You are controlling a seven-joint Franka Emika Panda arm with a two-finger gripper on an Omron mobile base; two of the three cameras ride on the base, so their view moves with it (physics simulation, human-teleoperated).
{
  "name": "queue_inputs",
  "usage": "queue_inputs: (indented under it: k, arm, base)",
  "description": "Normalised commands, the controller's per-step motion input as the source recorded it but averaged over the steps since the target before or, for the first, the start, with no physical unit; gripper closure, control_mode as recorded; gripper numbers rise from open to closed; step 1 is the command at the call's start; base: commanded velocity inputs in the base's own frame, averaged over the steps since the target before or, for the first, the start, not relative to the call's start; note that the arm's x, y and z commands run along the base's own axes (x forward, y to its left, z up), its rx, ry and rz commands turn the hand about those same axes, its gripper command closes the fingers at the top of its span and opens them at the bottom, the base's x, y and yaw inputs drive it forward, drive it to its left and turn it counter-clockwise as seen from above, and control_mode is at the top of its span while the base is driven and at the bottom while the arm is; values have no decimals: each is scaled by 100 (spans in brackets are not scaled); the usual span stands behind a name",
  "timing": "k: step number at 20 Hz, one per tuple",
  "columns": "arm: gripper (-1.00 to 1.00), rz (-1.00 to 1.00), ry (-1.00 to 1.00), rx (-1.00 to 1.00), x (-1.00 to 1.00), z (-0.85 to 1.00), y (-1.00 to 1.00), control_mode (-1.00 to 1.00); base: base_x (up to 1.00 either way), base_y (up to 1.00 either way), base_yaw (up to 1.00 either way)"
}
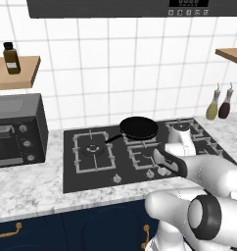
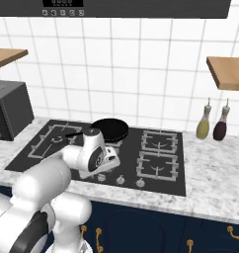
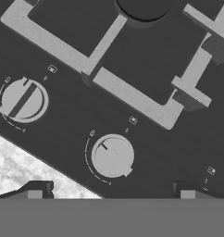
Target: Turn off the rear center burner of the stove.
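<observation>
The stove (image 1: 71, 176) (image 2: 22, 160) is a black glass cooktop set into a marble counter. A black frying pan (image 1: 138, 127) (image 2: 110, 129) sits on the rear center burner (image 1: 129, 139) and hides most of it; only bits of grate show at the pan's edge. My gripper (image 3: 111, 190) is open and points down at the front row of silver knobs. One round knob (image 3: 112, 155) lies just ahead, between the two fingertips, untouched. A second knob (image 3: 22, 100) is off to its left. In the right base view my gripper (image 2: 107, 169) hangs low over the knob row.
A black toaster oven (image 1: 15, 130) stands left of the stove. Two bottles (image 1: 212, 108) (image 2: 203, 126) stand at the wall on the right. A wooden shelf (image 1: 22, 73) carries a brown bottle (image 1: 11, 59). Grey grate bars (image 3: 132, 98) lie beyond the knobs.
</observation>
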Motion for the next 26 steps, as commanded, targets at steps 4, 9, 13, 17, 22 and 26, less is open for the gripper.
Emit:
queue_inputs:
  k: [4,9,13,17,22,26]
  arm:
    - [-100,0,12,0,0,-33,0,-100]
    - [-100,0,3,0,3,-7,2,-100]
    - [-100,0,0,0,10,-12,3,-100]
    - [100,0,5,0,1,-29,1,-100]
    - [100,0,2,0,0,-2,0,-100]
    - [100,-3,0,0,6,0,0,-100]
  base:
    - [0,0,0]
    - [0,0,0]
    - [0,0,0]
    - [0,0,0]
    - [0,0,0]
    - [0,0,0]
